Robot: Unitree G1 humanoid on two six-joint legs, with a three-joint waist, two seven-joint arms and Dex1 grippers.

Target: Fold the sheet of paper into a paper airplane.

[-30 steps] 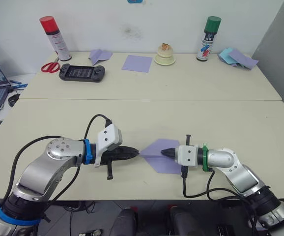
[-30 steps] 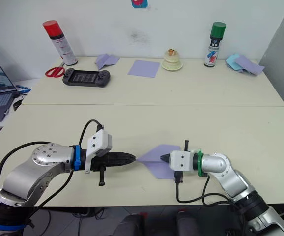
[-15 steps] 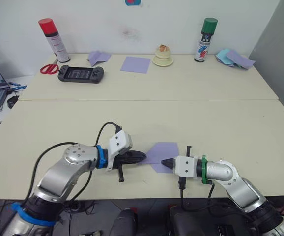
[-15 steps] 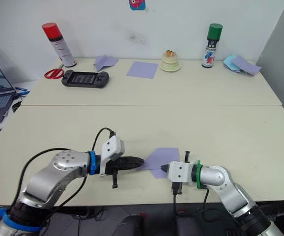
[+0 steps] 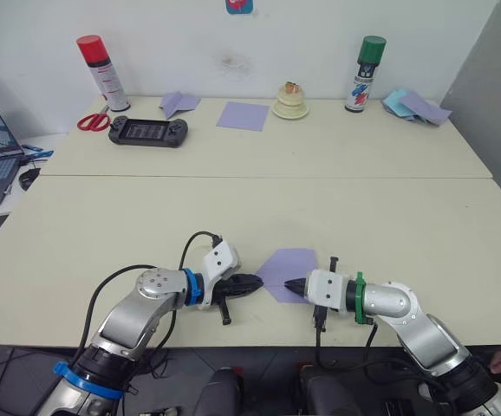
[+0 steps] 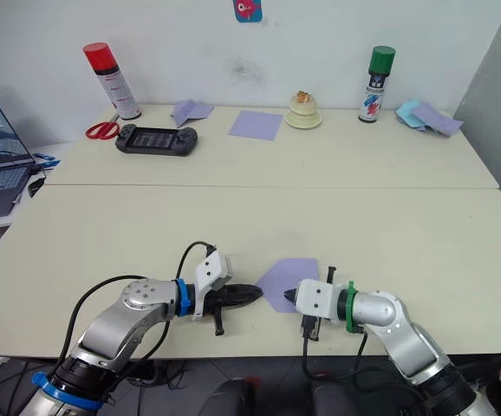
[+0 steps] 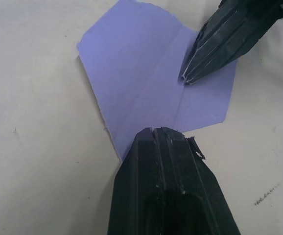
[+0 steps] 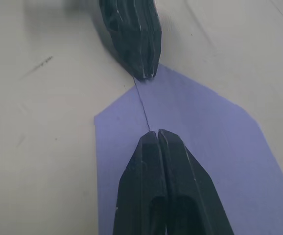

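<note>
Both grippers, left point(image 5: 256, 282) and right point(image 5: 290, 286), have fingers pressed together and bear tip-down on the creased sheet of paper point(image 5: 287, 265) near the table's front edge, seemingly to sharpen its centre fold.

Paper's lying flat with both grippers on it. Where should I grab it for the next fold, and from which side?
Probably the far flap's free edge of the sheet of paper, approached from beyond it. The paper lies flat, and the left gripper and right gripper press shut tips near its centre crease.

light: bright, even, diffuse overhead
shadows: soft, faint on the surface point(image 5: 337, 208)
glare: none
focus: head views sharp; wrist views' far corners slightly blurred
</note>
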